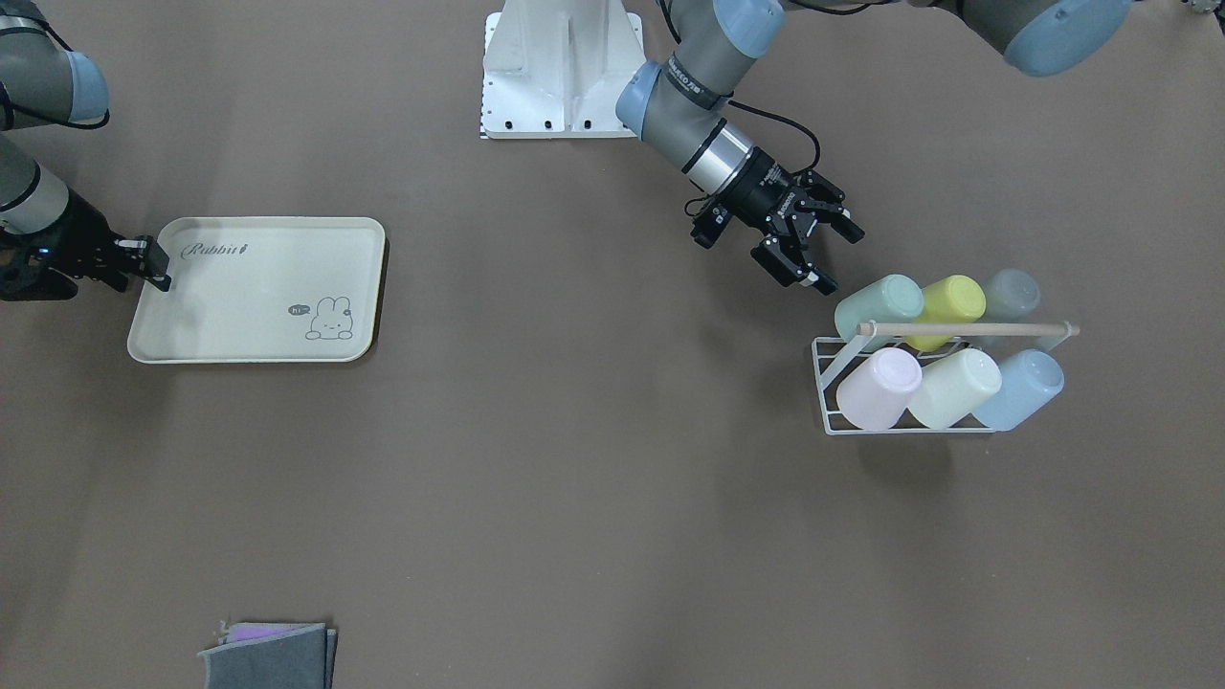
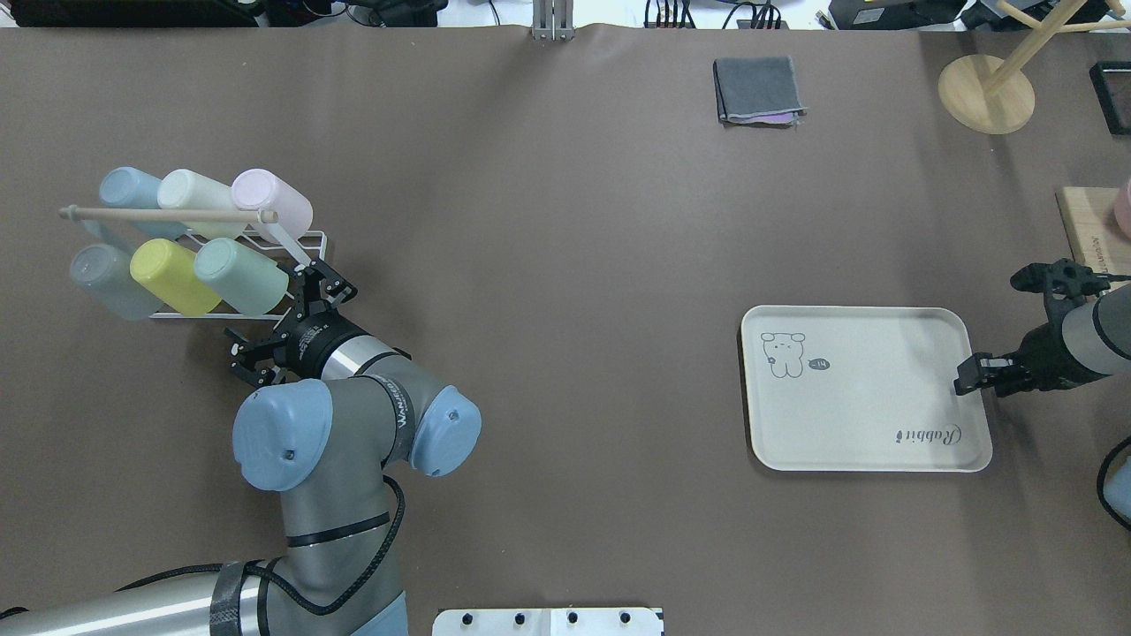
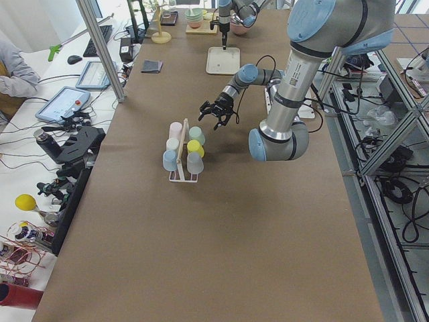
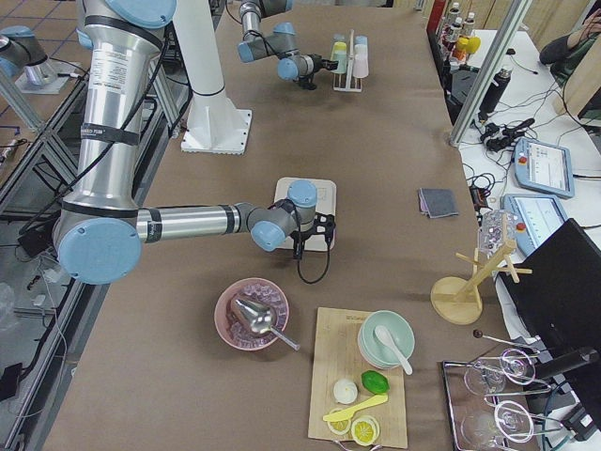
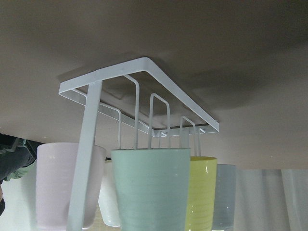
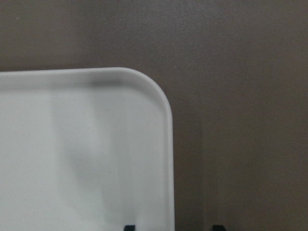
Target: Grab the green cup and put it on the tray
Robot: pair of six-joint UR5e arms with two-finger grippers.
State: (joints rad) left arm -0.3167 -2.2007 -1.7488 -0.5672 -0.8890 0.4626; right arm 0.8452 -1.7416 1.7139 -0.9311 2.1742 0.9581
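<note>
The green cup (image 1: 879, 304) lies tilted in a white wire rack (image 1: 825, 375) with several other cups, at the end of the row nearest my left arm. It also shows in the overhead view (image 2: 240, 276) and fills the lower middle of the left wrist view (image 5: 151, 187). My left gripper (image 1: 838, 258) (image 2: 281, 316) is open and empty, just short of the green cup and pointing at it. The cream tray (image 1: 239, 321) (image 2: 875, 415) lies flat at the other end. My right gripper (image 1: 158, 268) (image 2: 967, 382) is open, its tips either side of the tray's rim (image 6: 168, 144).
The rack has a wooden bar handle (image 1: 967, 329) and holds yellow (image 1: 947, 301), grey, pink (image 1: 877, 388), cream and blue cups. A folded grey cloth (image 2: 758, 90) lies at the far edge. A wooden stand (image 2: 985, 93) and a board (image 2: 1091, 231) are at the far right.
</note>
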